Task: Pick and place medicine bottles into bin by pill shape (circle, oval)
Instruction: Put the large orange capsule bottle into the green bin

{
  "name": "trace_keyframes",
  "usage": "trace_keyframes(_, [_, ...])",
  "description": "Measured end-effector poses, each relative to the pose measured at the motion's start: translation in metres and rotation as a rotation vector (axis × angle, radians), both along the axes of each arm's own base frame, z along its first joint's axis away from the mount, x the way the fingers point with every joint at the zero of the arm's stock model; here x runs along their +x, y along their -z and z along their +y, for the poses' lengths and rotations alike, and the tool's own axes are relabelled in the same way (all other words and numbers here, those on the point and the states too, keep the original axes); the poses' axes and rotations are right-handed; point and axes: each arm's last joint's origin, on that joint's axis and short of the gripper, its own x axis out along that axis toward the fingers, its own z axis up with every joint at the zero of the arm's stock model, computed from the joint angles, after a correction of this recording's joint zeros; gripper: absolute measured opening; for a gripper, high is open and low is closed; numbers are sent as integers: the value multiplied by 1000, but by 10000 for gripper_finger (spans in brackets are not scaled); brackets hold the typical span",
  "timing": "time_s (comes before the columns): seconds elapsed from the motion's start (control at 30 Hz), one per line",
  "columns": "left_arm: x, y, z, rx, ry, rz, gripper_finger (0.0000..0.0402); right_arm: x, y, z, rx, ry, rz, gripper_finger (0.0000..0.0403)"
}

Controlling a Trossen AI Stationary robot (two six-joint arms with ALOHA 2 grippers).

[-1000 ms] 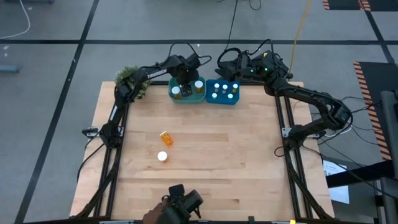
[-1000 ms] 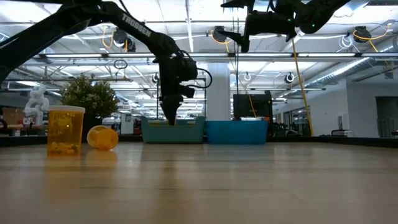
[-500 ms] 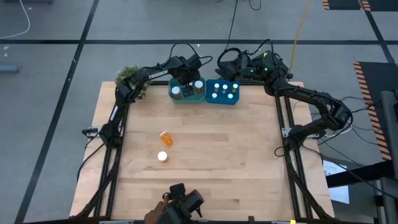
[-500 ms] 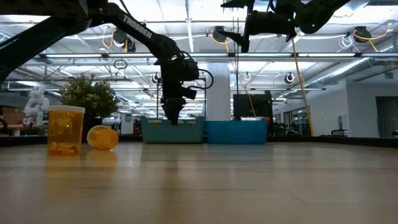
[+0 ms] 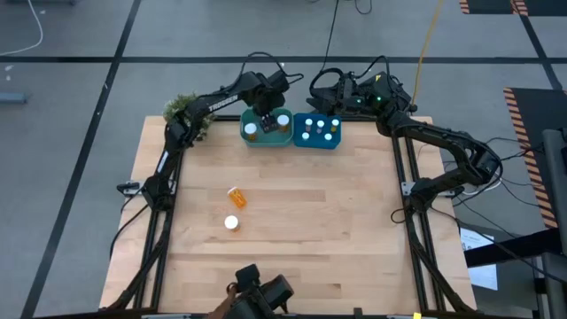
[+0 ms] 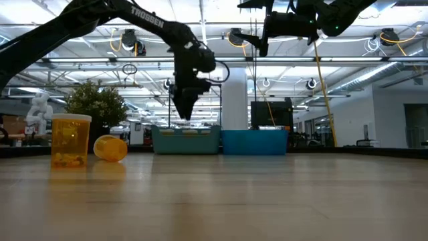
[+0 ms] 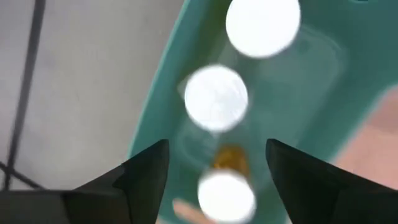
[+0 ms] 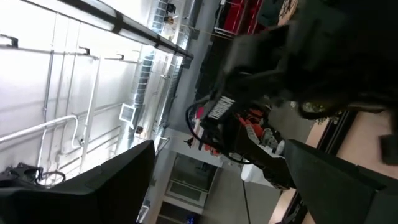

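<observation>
Two medicine bottles stay on the table at near left: one lies on its side [image 5: 236, 196] [image 6: 110, 148], and one stands on its base, white cap up [image 5: 231, 223] [image 6: 70, 139]. A teal bin [image 5: 255, 139] [image 6: 186, 140] at the far edge holds three white-capped bottles [image 7: 216, 98]. The blue bin [image 5: 317, 143] beside it holds several. My left gripper [image 5: 266, 112] [image 6: 183, 112] hangs open above the teal bin, holding nothing. My right gripper [image 6: 257, 32] is raised high behind the blue bin, open and holding nothing.
A small potted plant [image 5: 186, 110] stands at the table's far left corner. A person's hand holds a dark device at the near edge, left of the middle. Bare wood lies across the table's middle and right.
My left gripper has risen straight up out of the teal bin and now hangs clear above its rim. The bottles on the table have not moved.
</observation>
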Motion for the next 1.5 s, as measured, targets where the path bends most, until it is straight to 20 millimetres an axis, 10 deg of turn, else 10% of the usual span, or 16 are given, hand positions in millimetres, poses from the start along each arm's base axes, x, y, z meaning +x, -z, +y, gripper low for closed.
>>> trace_keyframes(0.57, [8,-90,-97,-300,-455,-198,221,-20,3,-15,-53,-221,59,352])
trace_keyframes(1.03, [30,-35,-201,-286,-786,-27,220,-31,-6,-9,-90,-370,69,352])
trace_keyframes(1.5, [-57,6,-230,-197,-1233,-151,250,-40,-22,7,-152,-411,44,352])
